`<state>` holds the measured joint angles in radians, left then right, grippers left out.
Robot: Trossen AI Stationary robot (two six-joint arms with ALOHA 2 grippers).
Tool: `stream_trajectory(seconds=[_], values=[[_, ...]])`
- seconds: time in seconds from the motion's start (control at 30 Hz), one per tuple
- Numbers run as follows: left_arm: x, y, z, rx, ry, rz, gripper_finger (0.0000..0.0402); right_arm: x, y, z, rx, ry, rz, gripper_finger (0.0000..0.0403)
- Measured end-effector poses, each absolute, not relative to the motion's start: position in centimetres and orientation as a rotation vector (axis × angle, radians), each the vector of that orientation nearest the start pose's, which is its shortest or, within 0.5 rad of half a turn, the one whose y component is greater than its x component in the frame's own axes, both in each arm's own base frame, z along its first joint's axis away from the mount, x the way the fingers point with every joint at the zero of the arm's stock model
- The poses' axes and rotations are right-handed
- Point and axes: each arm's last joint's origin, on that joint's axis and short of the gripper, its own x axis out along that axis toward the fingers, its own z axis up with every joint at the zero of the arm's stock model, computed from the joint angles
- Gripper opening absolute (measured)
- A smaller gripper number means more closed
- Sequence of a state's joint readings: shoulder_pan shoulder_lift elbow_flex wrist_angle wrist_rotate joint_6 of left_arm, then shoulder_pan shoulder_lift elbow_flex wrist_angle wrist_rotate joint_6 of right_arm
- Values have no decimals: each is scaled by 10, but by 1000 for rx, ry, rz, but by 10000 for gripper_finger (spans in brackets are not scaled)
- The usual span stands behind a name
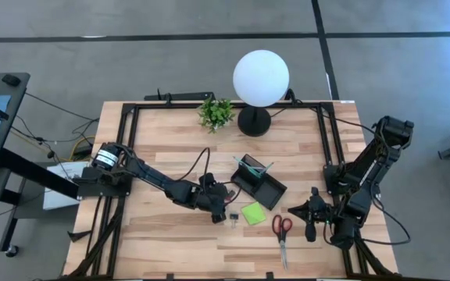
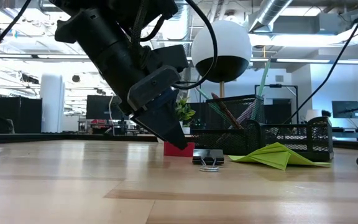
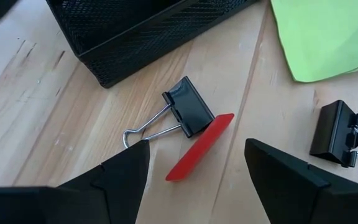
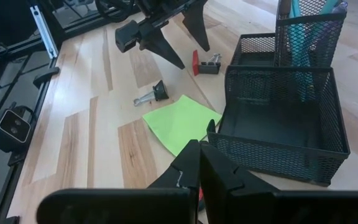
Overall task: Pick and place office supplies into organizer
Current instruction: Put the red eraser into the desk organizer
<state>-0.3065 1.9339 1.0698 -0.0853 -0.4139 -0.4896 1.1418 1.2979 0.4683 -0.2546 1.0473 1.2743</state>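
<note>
High view: my left arm reaches across the table toward the organizer (image 1: pixel 260 181), with my left gripper (image 1: pixel 223 205) hanging low beside its near corner. A green pad (image 1: pixel 252 213) lies just beyond, the scissors (image 1: pixel 281 234) farther on. My right gripper (image 1: pixel 312 222) waits folded near the scissors, jaws closed on nothing.

Low view: my left arm slopes steeply down, fingertips close to the wood, almost touching a red piece (image 2: pixel 178 148). One clip (image 2: pixel 207 157) sits just in front of it, and the pad rests against the organizer's mesh wall.

Left wrist view: my fingers (image 3: pixel 126 171) stand wide apart and hold nothing. Between them lie the red piece and a clip (image 3: pixel 188 112) touching its end; a second clip (image 3: pixel 337 132) lies off to one side. I judge this the approach step of a pick. Next I need to settle lower, centre on one item only, and close without dragging its neighbour.

Right wrist view: pens (image 4: pixel 303 43) already stand in the organizer's tall back section; the front tray looks bare.
</note>
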Motion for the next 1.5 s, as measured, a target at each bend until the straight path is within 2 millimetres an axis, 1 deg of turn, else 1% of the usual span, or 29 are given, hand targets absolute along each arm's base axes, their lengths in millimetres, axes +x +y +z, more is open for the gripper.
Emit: stream_trajectory(seconds=[0.53, 0.73, 0.83, 1.0, 1.2, 1.33, 1.4, 1.5], values=[[359, -106, 126, -110, 863, 235, 261, 105, 169, 145, 284, 434, -219, 0], [359, -102, 126, -79, 839, 299, 261, 105, 169, 145, 284, 434, -219, 0], [359, -100, 126, -74, 852, 303, 261, 105, 169, 145, 285, 434, -219, 0], [355, -100, 123, 22, 908, 267, 261, 105, 169, 145, 284, 434, -219, 0], [357, -97, 124, 65, 900, 245, 261, 105, 169, 145, 284, 434, -219, 0], [360, -94, 125, 14, 884, 232, 261, 105, 169, 145, 284, 434, -219, 0], [361, -93, 125, -32, 887, 220, 261, 105, 169, 145, 284, 434, -219, 0], [361, -94, 125, -54, 888, 221, 256, 105, 169, 145, 284, 434, -219, 0]])
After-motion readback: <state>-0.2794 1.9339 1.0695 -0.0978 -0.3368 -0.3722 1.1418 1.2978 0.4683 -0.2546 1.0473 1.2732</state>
